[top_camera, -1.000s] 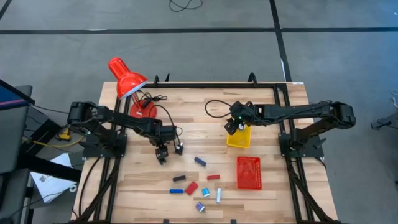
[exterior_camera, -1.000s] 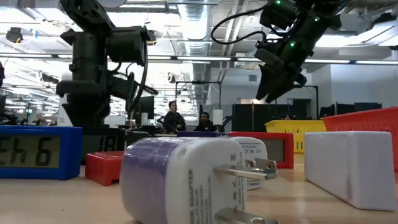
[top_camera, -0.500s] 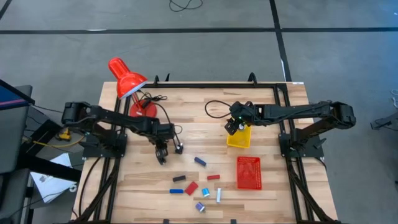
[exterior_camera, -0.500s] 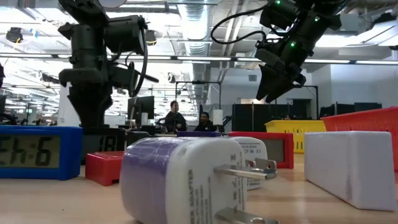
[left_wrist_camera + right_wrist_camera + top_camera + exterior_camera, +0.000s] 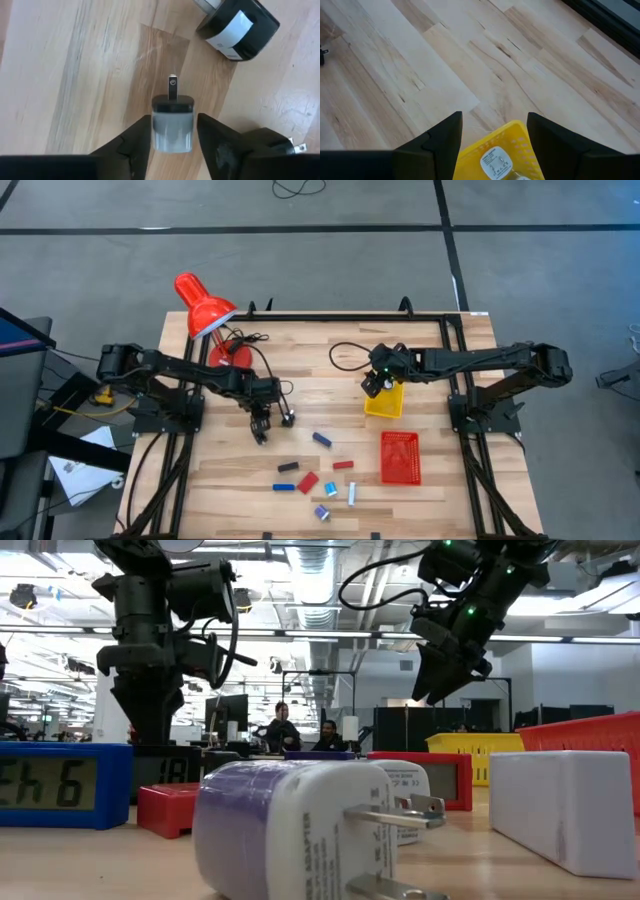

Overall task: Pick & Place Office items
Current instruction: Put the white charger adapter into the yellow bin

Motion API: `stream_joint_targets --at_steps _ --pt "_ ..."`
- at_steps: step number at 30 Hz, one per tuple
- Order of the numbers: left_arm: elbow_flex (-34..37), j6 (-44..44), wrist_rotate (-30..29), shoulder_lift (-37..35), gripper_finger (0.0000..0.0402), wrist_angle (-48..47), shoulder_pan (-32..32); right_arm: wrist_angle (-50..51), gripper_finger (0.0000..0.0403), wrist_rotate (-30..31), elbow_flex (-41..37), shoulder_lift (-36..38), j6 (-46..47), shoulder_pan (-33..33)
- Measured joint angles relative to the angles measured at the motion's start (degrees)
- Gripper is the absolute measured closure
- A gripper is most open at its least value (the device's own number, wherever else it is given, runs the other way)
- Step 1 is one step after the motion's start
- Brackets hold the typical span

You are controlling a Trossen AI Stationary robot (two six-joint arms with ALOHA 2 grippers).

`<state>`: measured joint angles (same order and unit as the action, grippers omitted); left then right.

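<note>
My left gripper point(image 5: 261, 430) points down at the table's left middle, shut on a small grey plug adapter point(image 5: 172, 127) with a black top and one metal prong. My right gripper point(image 5: 372, 387) hangs open over the yellow tray point(image 5: 512, 137), with nothing between its fingers. A white item point(image 5: 495, 164) lies in that tray. Loose office items lie near the front: a blue bar point(image 5: 322, 440), a red block point(image 5: 307, 482), a red bar point(image 5: 343, 465), and a purple-white plug point(image 5: 300, 830). My left gripper pinches the adapter's two grey sides point(image 5: 156, 131) between its two fingers, coming from above and pointing down. The prong point(image 5: 172, 87) sticks out past the fingertips. Whether the adapter is clear of the table, I cannot tell.
A black block with a white label point(image 5: 237, 27) and a black plug point(image 5: 272, 145) lie close to my left gripper. A red desk lamp point(image 5: 205, 310) stands at the far left. The red mesh basket point(image 5: 400, 457) sits at the near right. A blue clock point(image 5: 50, 785) stands by the front.
My left arm has drawn back toward the table's left edge and its gripper has tipped a little, with the fingertips staying over the same spot.
</note>
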<state>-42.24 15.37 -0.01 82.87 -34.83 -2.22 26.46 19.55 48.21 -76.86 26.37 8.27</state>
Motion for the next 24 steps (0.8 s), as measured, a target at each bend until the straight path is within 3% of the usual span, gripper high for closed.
stream_joint_targets --at_steps 9,20,24 --pt "0.00 -0.09 0.02 0.07 0.0281 1.40 0.00 0.04 0.0186 0.00 0.00 0.00 0.02 0.00" --pt "-0.13 -2.12 0.01 6.27 0.0214 1.99 0.02 0.08 0.0186 0.00 0.00 0.00 0.04 0.00" --pt "-0.24 -2.11 -0.08 6.93 0.0211 2.07 0.04 0.08 0.0186 0.00 0.00 0.00 0.04 0.00"
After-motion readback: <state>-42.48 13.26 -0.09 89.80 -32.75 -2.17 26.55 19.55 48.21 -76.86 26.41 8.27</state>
